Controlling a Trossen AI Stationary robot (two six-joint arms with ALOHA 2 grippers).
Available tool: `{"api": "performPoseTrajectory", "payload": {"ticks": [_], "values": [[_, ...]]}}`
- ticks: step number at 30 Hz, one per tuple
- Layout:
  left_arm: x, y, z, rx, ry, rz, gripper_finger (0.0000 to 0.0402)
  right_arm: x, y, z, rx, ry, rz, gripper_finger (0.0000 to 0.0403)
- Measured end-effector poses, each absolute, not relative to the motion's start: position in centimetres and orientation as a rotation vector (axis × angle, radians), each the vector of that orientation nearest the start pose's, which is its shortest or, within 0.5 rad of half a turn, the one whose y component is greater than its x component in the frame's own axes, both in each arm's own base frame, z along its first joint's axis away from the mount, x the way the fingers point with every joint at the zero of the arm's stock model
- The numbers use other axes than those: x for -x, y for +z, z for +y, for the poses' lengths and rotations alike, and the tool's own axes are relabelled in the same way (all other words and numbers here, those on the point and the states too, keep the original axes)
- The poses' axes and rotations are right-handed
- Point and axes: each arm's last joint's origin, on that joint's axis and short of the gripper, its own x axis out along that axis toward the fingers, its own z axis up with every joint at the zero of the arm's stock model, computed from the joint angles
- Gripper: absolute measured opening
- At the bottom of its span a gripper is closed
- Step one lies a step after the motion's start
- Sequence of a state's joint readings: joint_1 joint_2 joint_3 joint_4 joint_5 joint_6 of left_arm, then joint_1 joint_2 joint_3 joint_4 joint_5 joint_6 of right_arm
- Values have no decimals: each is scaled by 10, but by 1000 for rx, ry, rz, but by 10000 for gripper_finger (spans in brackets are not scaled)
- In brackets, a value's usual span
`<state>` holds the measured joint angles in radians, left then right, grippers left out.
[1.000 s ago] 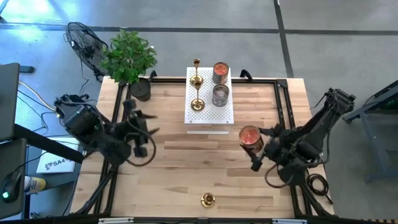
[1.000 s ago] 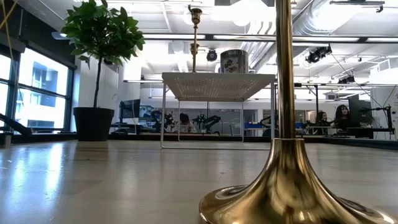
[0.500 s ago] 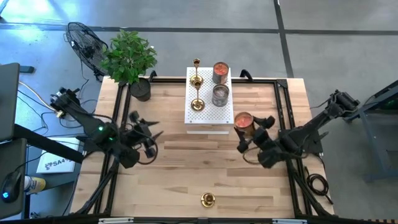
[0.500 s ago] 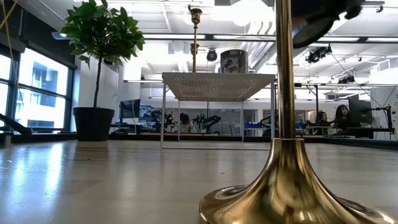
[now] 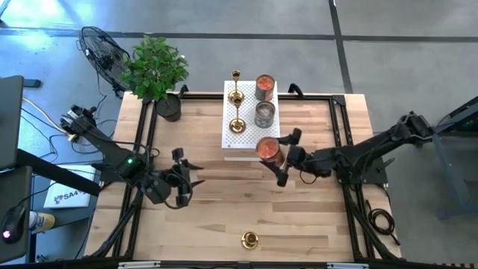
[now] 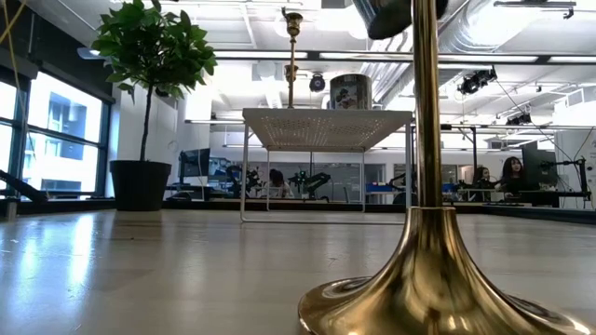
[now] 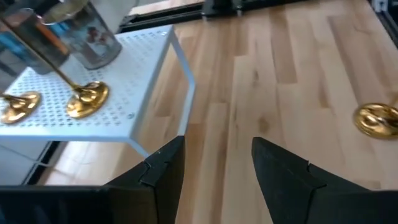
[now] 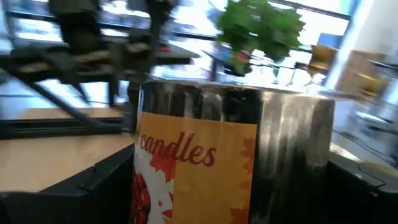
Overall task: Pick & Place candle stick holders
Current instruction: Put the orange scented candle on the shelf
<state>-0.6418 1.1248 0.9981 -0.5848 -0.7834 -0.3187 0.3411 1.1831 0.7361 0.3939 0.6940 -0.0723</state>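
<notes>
Wooden desk (image 5: 224,209); potted plant (image 5: 155,69) at 11 o'clock; right claw (image 5: 278,155) pinching candle tin (image 5: 268,149); left claw (image 5: 184,178) spread, empty; candlestick (image 5: 249,240) at 6 o'clock.

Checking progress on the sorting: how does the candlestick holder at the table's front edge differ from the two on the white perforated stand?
The front candlestick holder stands alone on bare wood, near the front edge; the two holders on the stand sit raised on the white perforated stand, at the back, close beside two candle tins. All three are upright, shiny gold, with flared round bases.

two holders (image 5: 237,101) on shelf (image 5: 252,142), third (image 5: 249,240) front
</notes>
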Motion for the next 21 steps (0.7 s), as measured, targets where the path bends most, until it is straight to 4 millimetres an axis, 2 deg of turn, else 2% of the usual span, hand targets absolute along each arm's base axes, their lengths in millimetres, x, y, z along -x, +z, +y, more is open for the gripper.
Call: {"api": "performPoseTrajectory", "payload": {"ticks": [5,13,21], "values": [[-191,312,-119,-145,179,524,182,-255,289,58,142,-313,75,356],[-191,311,-118,-151,172,538,182,-271,278,26,107,-299,101,356],[-191,310,-119,-140,139,552,182,-279,271,15,92,-278,113,356]]}}
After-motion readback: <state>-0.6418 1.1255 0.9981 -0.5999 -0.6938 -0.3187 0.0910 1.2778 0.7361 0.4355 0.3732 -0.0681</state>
